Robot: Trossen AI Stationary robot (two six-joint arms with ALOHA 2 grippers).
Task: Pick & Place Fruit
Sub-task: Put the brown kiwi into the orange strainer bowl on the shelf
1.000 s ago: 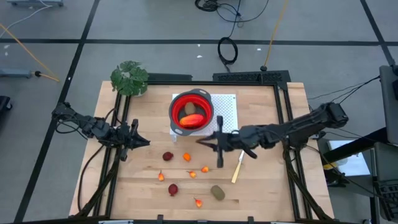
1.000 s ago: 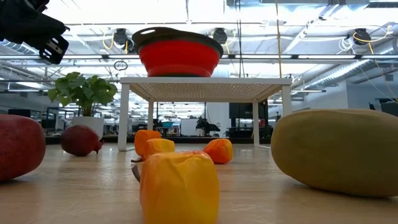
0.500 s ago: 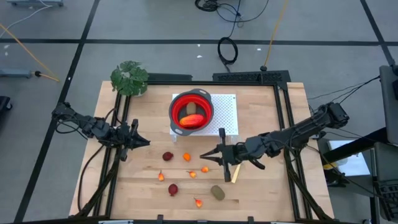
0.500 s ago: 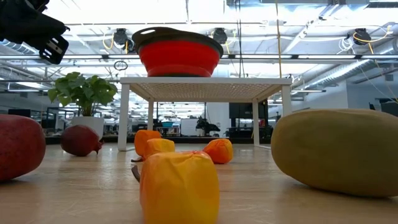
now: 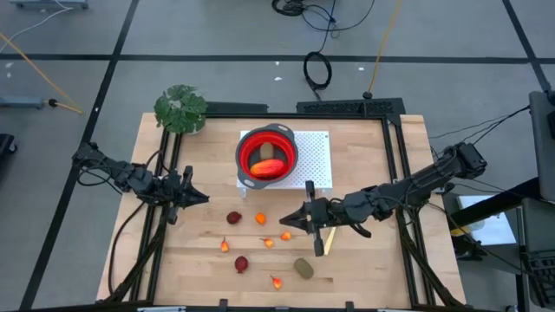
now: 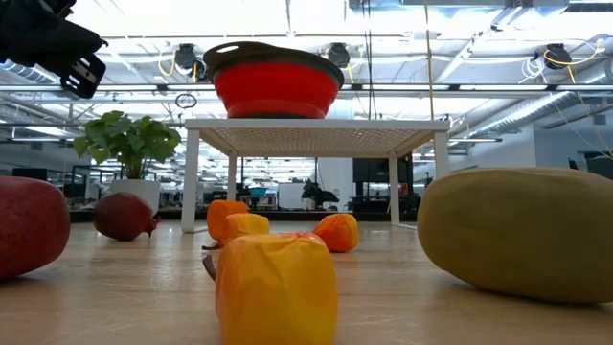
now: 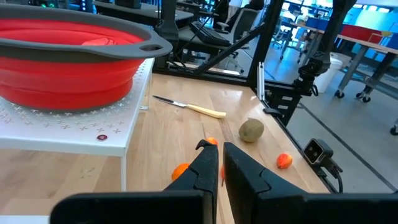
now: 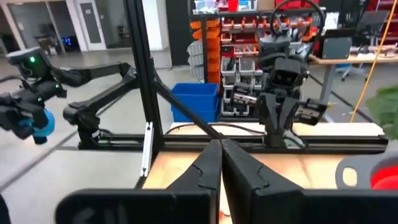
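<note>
A red grey-rimmed bowl [image 5: 266, 156] stands on a white perforated stand [image 5: 316, 156]. In it lie the elongated red-orange fruit [image 5: 270, 166] and an olive-brown oval [image 5: 262, 152]. On the wood lie two dark red round fruits [image 5: 234, 217] [image 5: 241, 263], an olive-brown oval [image 5: 303, 268] and several tiny orange pieces [image 5: 285, 235] [image 5: 260, 218]. My right gripper [image 5: 284, 222] is shut and hovers high over the scattered orange pieces, holding nothing. My left gripper [image 5: 198, 198] waits shut at the table's left, left of the fruit.
A pale-handled knife [image 5: 329, 240] lies under the right arm's wrist. A potted plant [image 5: 180, 108] stands at the far left corner. In the low view an orange piece [image 6: 276, 287] and the olive oval [image 6: 522, 230] sit close to the near edge.
My right gripper has moved from beside the bowl's stand toward the near edge, ending over the scattered orange pieces; most of the move came early, then it slowed. The fruit and bowl have stayed where they were.
</note>
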